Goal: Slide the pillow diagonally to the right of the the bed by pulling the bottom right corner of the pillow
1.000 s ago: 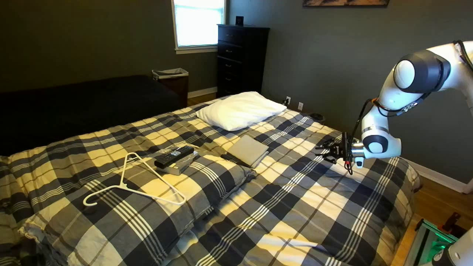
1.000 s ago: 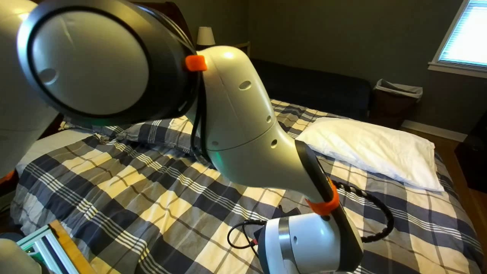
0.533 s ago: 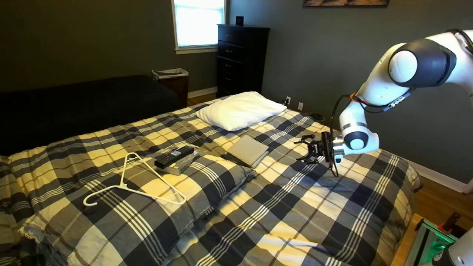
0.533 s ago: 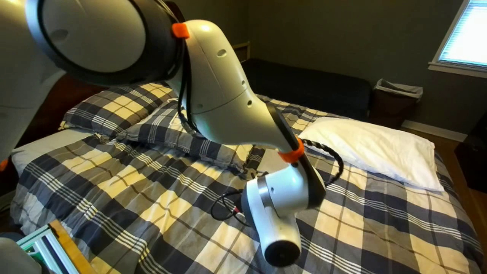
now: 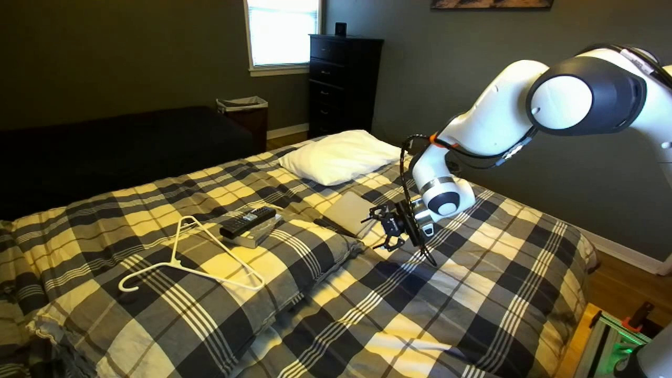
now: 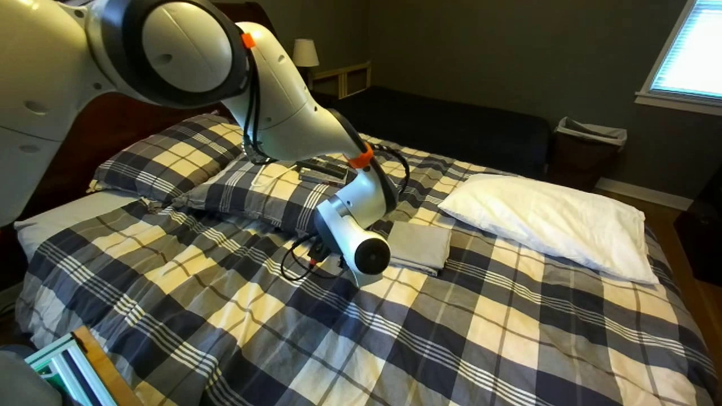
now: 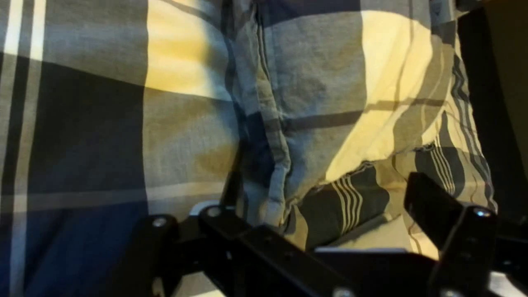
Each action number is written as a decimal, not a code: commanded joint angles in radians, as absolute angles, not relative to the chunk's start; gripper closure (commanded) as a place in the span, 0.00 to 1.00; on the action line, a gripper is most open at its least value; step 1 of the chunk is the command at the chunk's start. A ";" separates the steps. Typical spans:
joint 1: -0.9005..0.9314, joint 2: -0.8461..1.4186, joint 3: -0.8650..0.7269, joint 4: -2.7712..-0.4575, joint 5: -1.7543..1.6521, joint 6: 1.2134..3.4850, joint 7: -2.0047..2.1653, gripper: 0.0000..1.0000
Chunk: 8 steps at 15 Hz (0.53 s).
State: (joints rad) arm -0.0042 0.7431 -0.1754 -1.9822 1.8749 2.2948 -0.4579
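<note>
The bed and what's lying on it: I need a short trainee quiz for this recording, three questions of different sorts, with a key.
1. Multiple choice. What does the white hanger lie on?
A) a plaid pillow
B) the dresser
C) the floor

2. True or false: the end effector is open and holds nothing.

3. Fill in: the grey item lies on the bed between that plaid pillow and the ____.

Key: 1 A; 2 true; 3 white pillow.
</note>
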 commanded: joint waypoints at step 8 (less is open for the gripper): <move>0.023 0.866 -0.134 -1.781 1.889 2.390 -0.349 0.00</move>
State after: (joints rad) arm 0.0129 0.7910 -0.1559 -1.9035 1.8951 2.3374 -0.4308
